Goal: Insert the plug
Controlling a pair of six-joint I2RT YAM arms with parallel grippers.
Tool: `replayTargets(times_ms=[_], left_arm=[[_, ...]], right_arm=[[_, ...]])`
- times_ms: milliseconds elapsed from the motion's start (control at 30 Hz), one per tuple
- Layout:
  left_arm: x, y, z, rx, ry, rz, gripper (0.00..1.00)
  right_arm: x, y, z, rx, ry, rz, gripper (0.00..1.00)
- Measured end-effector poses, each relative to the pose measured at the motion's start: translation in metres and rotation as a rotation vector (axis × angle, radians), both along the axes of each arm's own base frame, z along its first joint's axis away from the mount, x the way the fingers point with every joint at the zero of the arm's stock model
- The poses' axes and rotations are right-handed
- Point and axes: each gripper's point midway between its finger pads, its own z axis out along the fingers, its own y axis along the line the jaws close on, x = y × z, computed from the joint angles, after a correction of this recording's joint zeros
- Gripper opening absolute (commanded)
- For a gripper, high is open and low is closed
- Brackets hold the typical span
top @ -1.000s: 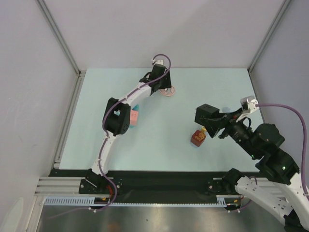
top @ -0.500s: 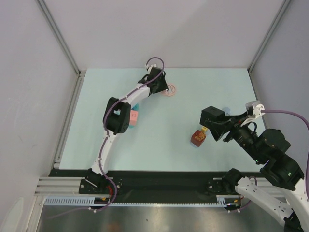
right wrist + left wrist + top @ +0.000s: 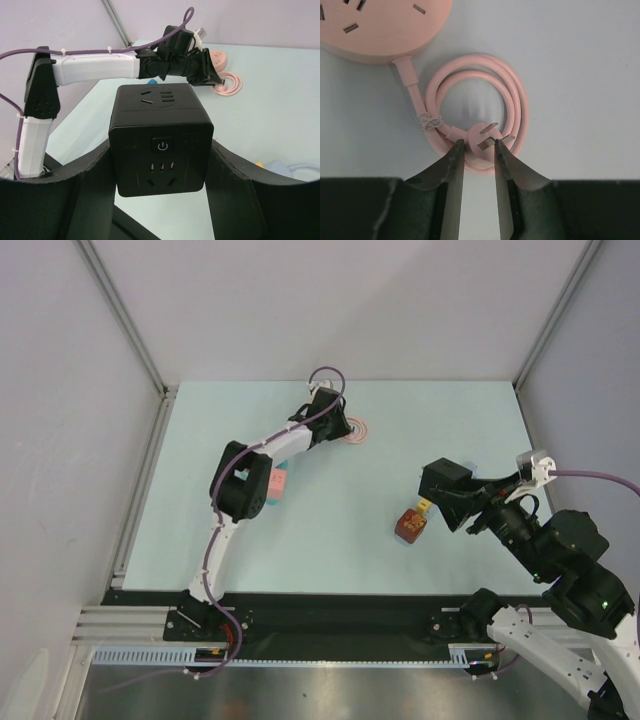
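Nearest the arm bases, the right gripper (image 3: 161, 167) is holding a black plastic cube socket (image 3: 160, 115) up off the pale blue-green tabletop (image 3: 350, 560). Its two fingers (image 3: 92, 175) are standing wide and pressing on the cube's left and right walls. The cube's face with the power button is turning towards the wrist camera.

Just left of that gripper, a small reddish-brown block with a yellow tip (image 3: 409, 525) is lying on the table. Further left, a small pink and teal item (image 3: 278, 481) is sitting beside the left arm's elbow.

At the far end of the table, the left gripper (image 3: 479, 146) is reaching down over the pink plastic plug (image 3: 481, 139), whose metal prongs are pointing up. The jaws are standing a narrow way apart with the plug between them. Each fingertip (image 3: 456, 150) is appearing to meet one side of the plug, though I cannot tell whether they are gripping it.

The plug is resting on the table at the near edge of its own coiled pink rubber cord (image 3: 512, 95), which a white twist tie (image 3: 427, 120) is binding. Beyond the coil, the cord is running into a round pink plastic power socket (image 3: 380, 30) lying flat.
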Motion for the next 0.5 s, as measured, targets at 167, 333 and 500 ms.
replayTargets(times_ms=[167, 333, 500], left_arm=[[-0.045, -0.012, -0.002, -0.018, 0.02, -0.061, 0.31], [-0.086, -0.048, -0.001, -0.038, 0.037, -0.145, 0.31], [-0.127, -0.078, 0.001, -0.059, 0.063, -0.212, 0.47]], right_arm=[[0.0, 0.0, 0.0, 0.009, 0.007, -0.001, 0.0], [-0.002, 0.0, 0.001, 0.028, 0.014, -0.001, 0.0], [-0.005, -0.002, 0.003, 0.049, 0.012, -0.001, 0.0]])
